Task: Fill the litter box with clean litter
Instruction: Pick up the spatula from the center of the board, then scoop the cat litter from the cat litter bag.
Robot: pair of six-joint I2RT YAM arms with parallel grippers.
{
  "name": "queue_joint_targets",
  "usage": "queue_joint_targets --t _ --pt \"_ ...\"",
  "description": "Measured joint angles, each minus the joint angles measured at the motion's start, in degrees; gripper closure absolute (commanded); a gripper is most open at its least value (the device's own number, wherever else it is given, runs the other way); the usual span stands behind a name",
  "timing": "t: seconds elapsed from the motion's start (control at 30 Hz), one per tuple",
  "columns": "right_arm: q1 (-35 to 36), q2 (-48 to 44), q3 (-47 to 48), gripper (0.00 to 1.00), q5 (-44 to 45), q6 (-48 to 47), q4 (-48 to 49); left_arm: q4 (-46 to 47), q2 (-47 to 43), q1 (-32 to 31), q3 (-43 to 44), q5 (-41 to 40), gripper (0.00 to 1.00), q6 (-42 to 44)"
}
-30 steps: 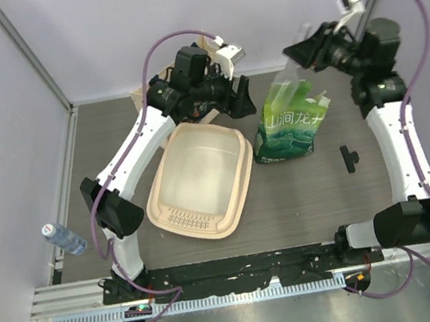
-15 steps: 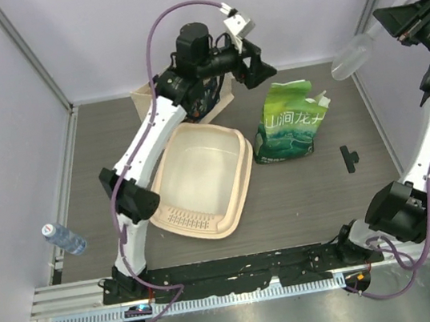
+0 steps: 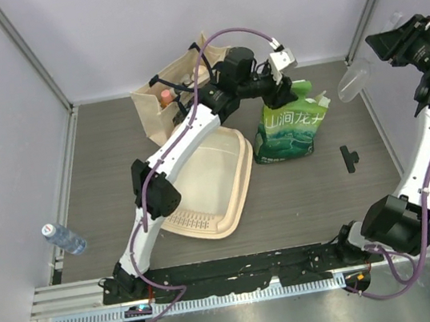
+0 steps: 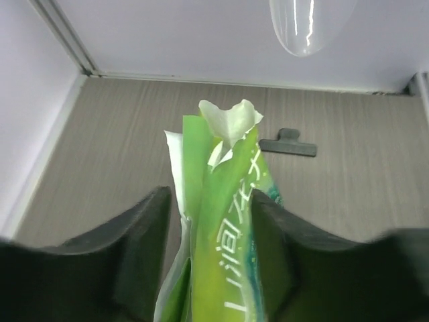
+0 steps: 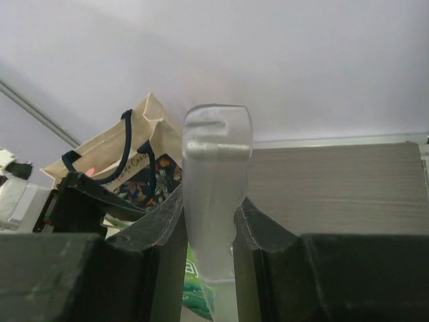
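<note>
The cream litter box (image 3: pixel 220 209) lies at the table's middle, partly under my left arm, and what shows of its inside is bare. No clean litter is in view. The green bag (image 3: pixel 292 127) with white characters stands to its right. My left gripper (image 3: pixel 280 89) is closing on the bag's folded top (image 4: pixel 224 168), with a finger on each side. My right gripper (image 3: pixel 380 49) is high at the far right, shut on the handle of a clear plastic scoop (image 3: pixel 353 80). The scoop handle (image 5: pixel 213 181) stands between the right fingers. The scoop's bowl (image 4: pixel 310 23) shows in the left wrist view.
A beige canvas tote bag (image 3: pixel 169 95) with dark handles stands at the back left and shows in the right wrist view (image 5: pixel 137 144). A black clip (image 3: pixel 349 159) lies right of the green bag. A water bottle (image 3: pixel 65 238) stands at the left edge.
My left arm swung right and down from above the tote bag onto the green bag's top. My right arm, holding the scoop, rose and moved to the far right.
</note>
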Motion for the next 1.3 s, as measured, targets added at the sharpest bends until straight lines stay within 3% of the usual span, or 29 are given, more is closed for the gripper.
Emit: queue_joint_targets --t 0.07,0.3,0.67,1.3 --pt "0.4 0.2 -0.1 0.99 0.2 -2.0 -2.5 0.2 0.0 -0.1 0.0 -0.8 1.00 1.2" --pt "2.9 0.1 -4.6 0.99 5.9 -2.5 -1.6 0.3 -0.2 0.1 -0.4 -2.8 1.00 3.8" --pt "16.6 0.2 -7.5 0.99 14.8 -5.2 2.8 2.1 -1.9 0.0 -3.6 -2.9 1.00 0.8" --pt "18.3 2.5 -9.3 0.99 20.0 -10.4 4.9 3.4 -2.4 0.1 -4.6 -2.9 1.00 -2.7"
